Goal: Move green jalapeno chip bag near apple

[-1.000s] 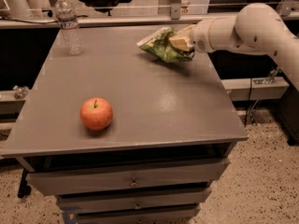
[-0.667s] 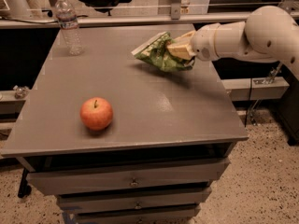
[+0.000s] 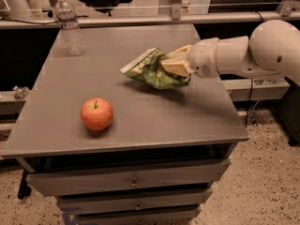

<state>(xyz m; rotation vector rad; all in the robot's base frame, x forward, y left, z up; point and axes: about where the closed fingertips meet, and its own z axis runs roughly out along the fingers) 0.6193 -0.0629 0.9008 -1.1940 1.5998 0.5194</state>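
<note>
The green jalapeno chip bag is a wrinkly green foil bag with a white edge strip, held just above the grey table near its middle right. My gripper reaches in from the right on a white arm and is shut on the bag's right end. The apple is red-orange with a short dark stem. It sits on the table's front left, well to the left of and nearer than the bag.
A clear plastic water bottle stands at the table's back left corner. The table has drawers under its front edge. A bench rail runs behind the table.
My gripper has carried the chip bag leftward and toward the front, from the back right part of the table to its middle right. The apple has not moved.
</note>
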